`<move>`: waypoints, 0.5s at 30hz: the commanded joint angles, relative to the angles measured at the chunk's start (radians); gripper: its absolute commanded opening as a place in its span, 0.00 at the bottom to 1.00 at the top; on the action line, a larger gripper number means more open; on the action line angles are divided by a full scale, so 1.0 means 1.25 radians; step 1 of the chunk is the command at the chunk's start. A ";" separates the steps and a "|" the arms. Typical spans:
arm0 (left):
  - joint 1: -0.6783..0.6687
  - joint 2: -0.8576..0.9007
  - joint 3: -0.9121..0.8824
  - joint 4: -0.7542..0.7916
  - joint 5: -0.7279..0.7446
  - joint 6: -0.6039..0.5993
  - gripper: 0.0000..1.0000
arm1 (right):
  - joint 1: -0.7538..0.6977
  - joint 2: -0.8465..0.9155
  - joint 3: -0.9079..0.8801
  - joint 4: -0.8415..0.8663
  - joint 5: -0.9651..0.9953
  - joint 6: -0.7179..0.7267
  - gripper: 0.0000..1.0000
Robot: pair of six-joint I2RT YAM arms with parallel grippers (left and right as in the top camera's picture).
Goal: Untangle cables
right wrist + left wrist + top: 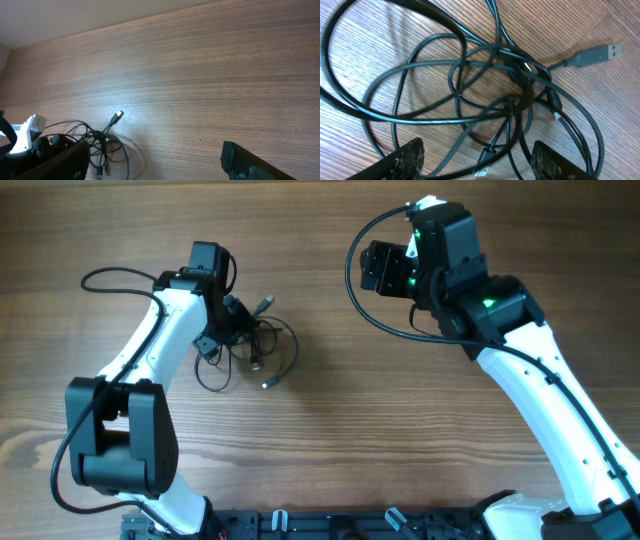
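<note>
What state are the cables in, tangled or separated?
Tangled: the left wrist view shows the cables looping over one another and knotted in the middle.

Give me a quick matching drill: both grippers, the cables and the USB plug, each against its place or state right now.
1. left gripper
2. right gripper
3. cables
4. USB plug

A. sticks out at the tangle's edge
B. open, well away from the tangle
C. knotted in a loose pile
D. open, straddling the tangle

Pairs: 1-D, 2-B, 3-C, 4-A
</note>
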 commanded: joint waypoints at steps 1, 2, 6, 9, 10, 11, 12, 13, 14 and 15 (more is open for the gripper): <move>-0.001 0.007 -0.006 0.008 -0.094 0.045 0.71 | 0.000 0.006 0.001 0.000 -0.014 0.005 0.85; -0.001 0.008 -0.006 0.021 -0.114 0.046 0.66 | 0.000 0.006 0.001 -0.004 -0.014 0.005 0.86; 0.000 0.008 -0.006 0.020 -0.007 0.048 0.39 | 0.000 0.007 0.001 -0.009 -0.014 0.006 0.86; 0.000 0.008 -0.006 0.012 0.017 0.048 0.30 | 0.000 0.007 0.001 -0.009 -0.038 0.005 0.86; 0.000 0.008 -0.006 -0.003 0.016 0.049 0.35 | 0.000 0.007 0.001 -0.010 -0.042 0.005 0.86; 0.000 0.008 -0.006 -0.023 0.016 0.081 0.48 | 0.000 0.007 0.001 -0.013 -0.042 0.005 0.86; 0.000 0.008 -0.006 -0.035 0.016 0.100 0.49 | 0.000 0.007 0.001 -0.014 -0.044 0.006 0.86; 0.000 0.008 -0.006 -0.047 0.015 0.114 0.51 | 0.000 0.007 0.001 -0.014 -0.047 0.005 0.86; 0.000 0.008 -0.006 -0.054 0.013 0.114 0.51 | 0.000 0.007 0.001 -0.014 -0.054 0.005 0.86; 0.000 0.008 -0.006 -0.055 0.013 0.118 0.51 | 0.000 0.007 0.001 -0.014 -0.064 0.006 0.86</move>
